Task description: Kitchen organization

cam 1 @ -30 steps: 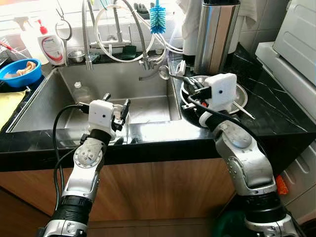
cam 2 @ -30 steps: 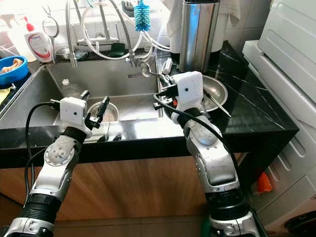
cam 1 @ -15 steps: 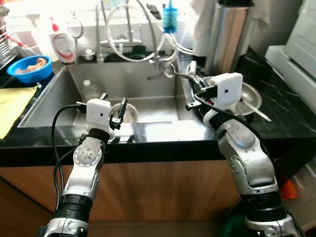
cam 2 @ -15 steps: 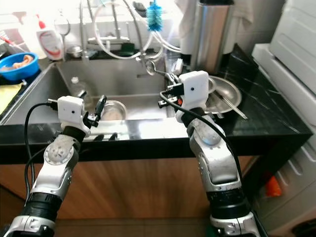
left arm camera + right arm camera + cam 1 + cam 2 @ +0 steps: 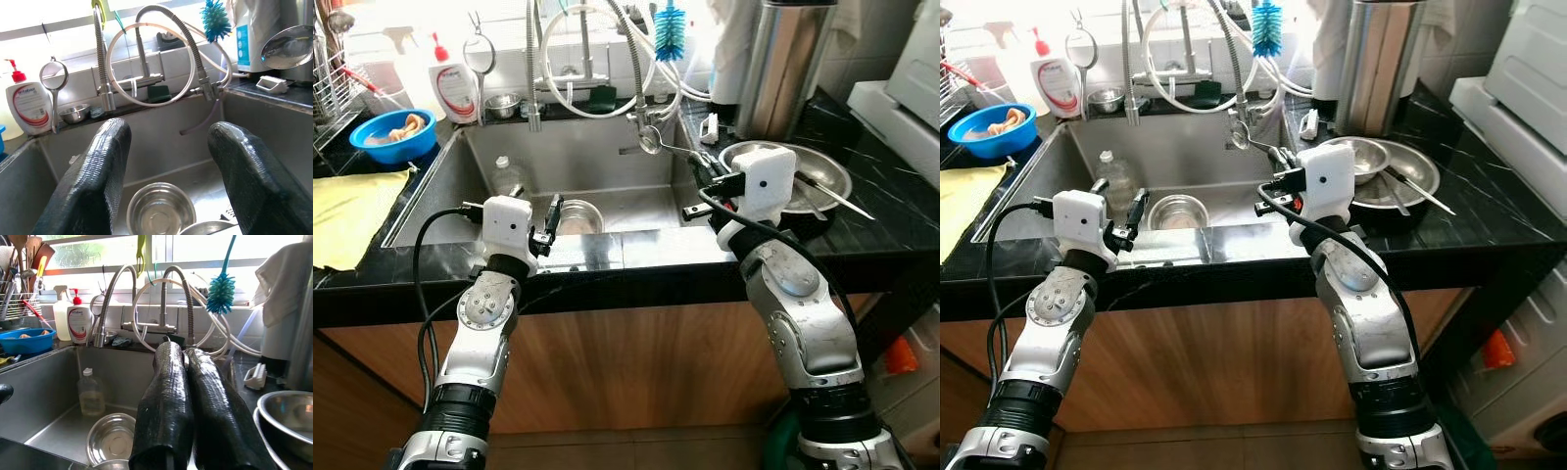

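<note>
A steel sink (image 5: 607, 162) lies before me with a small steel bowl (image 5: 576, 216) and a clear bottle (image 5: 506, 174) on its floor. My left gripper (image 5: 536, 200) hovers over the sink's front rim, open and holding nothing; its wrist view looks past both fingers (image 5: 102, 166) down at the bowl (image 5: 160, 214). My right gripper (image 5: 703, 176) is at the sink's right edge, shut on the handle of a ladle. Just right of it, steel pans (image 5: 788, 166) are stacked on the black counter, with chopsticks lying across them.
A blue bowl (image 5: 393, 134) and a yellow cloth (image 5: 347, 201) sit on the left counter. Behind the sink are a soap bottle (image 5: 455, 78), looped tap hoses (image 5: 582, 54), a blue brush (image 5: 669, 20) and a ladle (image 5: 648, 140). A tall steel cylinder (image 5: 788, 54) stands back right.
The whole picture has shifted, so the camera moved back from the counter. Both grippers keep the same stance over the sink's front; the bowl in the sink now shows fully.
</note>
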`<state>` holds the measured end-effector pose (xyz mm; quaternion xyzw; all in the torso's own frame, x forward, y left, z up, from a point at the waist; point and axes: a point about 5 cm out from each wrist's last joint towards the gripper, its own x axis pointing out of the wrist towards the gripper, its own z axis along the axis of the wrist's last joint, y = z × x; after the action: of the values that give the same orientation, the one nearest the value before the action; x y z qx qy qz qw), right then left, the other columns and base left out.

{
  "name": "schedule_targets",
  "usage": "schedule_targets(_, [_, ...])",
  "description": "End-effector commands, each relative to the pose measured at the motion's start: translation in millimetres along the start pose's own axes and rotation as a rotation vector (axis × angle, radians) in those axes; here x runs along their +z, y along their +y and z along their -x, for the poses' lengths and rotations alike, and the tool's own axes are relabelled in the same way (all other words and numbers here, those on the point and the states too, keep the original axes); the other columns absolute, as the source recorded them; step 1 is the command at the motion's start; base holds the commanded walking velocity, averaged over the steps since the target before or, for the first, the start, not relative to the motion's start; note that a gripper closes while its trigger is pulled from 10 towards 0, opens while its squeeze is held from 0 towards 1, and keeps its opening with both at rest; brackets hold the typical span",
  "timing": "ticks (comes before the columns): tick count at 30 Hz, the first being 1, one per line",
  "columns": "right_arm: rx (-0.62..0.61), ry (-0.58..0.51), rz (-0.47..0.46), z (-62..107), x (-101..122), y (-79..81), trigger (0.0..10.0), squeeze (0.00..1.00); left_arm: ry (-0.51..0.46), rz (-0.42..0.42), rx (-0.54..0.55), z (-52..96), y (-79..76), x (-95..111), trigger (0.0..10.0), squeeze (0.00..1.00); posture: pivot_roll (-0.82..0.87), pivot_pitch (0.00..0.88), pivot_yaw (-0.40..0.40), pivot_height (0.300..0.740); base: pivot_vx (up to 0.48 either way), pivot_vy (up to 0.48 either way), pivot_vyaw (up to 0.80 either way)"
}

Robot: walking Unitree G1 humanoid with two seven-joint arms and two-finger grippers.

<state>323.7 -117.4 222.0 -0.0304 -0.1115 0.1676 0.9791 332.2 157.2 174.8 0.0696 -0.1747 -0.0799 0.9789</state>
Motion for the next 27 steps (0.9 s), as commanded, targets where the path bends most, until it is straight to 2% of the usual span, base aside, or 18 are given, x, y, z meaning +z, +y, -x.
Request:
schedule_targets(1, [0.0, 0.0, 0.003, 0.9, -0.9, 0.3, 10.0, 0.0, -0.005, -0.023, -0.011, -2.1, 1.1, 2.9, 10.0, 0.0, -0.05, 0.0, 0.071, 0.74, 0.345, 0.0, 0.0])
schedule_targets(7, [-0.031, 0.01, 0.018, 1.5, -2.2, -4.3, 10.0, 0.0, -0.003, -0.024, -0.007, -2.4, 1.7, 2.8, 10.0, 0.0, -0.05, 0.0, 0.07, 0.74, 0.373, 0.0, 0.63])
schedule_targets(9, [-0.037, 0.0, -0.015, 2.1, -1.4, -5.7, 10.0, 0.0, -0.003, -0.021, -0.007, -2.4, 1.6, 2.7, 10.0, 0.0, -0.06, 0.0, 0.07, 0.74, 0.373, 0.0, 0.0])
schedule_targets(18, [-0.037, 0.005, 0.007, 2.7, -1.4, -6.6, 10.0, 0.0, -0.004, -0.018, -0.007, -2.2, 0.9, 2.8, 10.0, 0.0, -0.06, 0.0, 0.067, 0.74, 0.363, 0.0, 0.0])
schedule_targets(27, [0.016, 0.035, 0.013, 5.1, -6.4, 0.3, 10.0, 0.0, -0.007, -0.017, -0.009, -0.8, -0.1, 2.5, 10.0, 0.0, -0.06, 0.0, 0.064, 0.74, 0.0, 0.0, 0.0])
